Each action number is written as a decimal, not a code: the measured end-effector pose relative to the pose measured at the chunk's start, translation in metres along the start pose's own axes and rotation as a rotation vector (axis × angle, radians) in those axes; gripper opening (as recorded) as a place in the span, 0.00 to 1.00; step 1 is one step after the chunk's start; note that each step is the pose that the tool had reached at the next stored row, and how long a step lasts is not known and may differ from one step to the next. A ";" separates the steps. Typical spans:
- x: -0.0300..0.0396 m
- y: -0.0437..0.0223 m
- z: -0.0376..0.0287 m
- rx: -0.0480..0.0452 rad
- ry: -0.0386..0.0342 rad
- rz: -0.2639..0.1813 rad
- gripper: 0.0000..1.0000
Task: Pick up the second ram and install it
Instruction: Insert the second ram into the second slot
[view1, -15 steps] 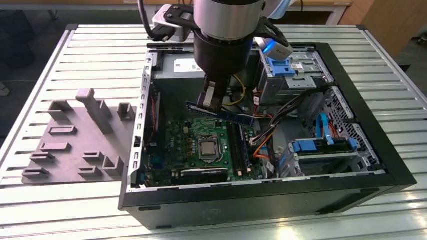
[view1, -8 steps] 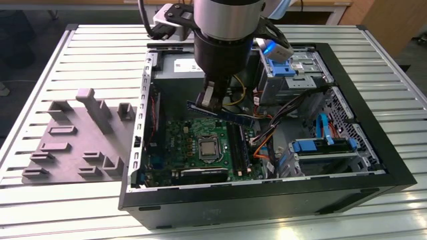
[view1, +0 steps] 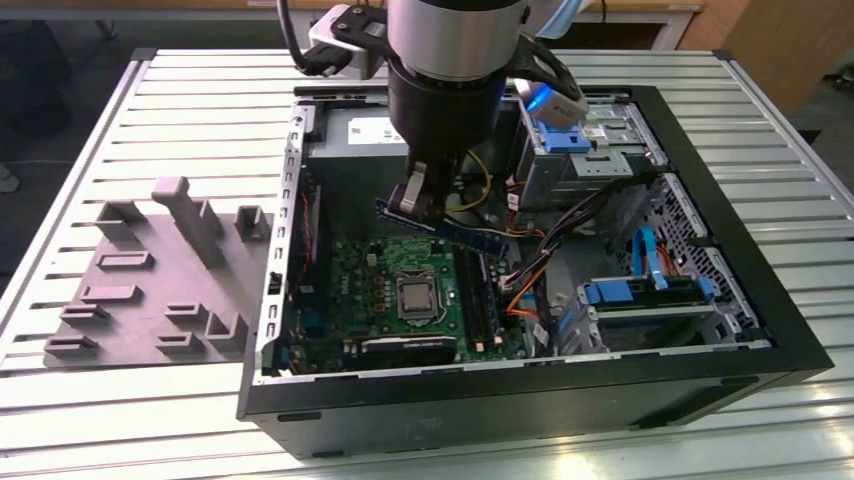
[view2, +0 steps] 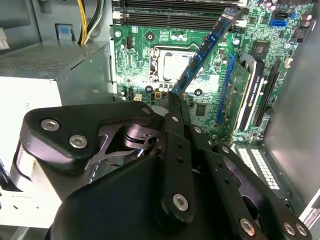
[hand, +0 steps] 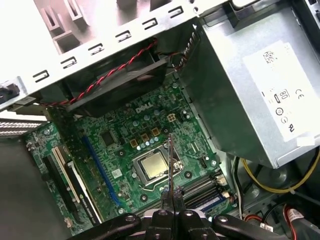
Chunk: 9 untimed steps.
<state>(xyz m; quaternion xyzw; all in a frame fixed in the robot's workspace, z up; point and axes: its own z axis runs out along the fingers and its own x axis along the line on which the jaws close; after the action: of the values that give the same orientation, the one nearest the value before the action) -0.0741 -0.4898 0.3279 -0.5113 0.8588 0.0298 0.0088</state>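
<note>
Pincer (view1: 416, 205) clamped near the middle of the second ram (view1: 451, 230), I hold the stick tilted in the air inside the open computer case (view1: 534, 395). It hangs above the green motherboard (view1: 374, 290) and is not seated in the black memory slots (view1: 477, 300). In the second wrist view it slants across the processor socket (view2: 175, 65). A grey fixture (view1: 147, 270) sits on the desk (view1: 80, 420) beside the case.
</note>
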 end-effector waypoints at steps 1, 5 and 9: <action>0.0000 0.0000 0.0000 0.0004 -0.0003 0.007 0.11; 0.0000 0.0000 0.0000 0.0015 -0.0014 0.033 0.11; 0.0000 0.0000 0.0001 0.0032 -0.0029 0.070 0.11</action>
<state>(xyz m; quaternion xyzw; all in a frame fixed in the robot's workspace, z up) -0.0741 -0.4898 0.3278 -0.4811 0.8761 0.0295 0.0098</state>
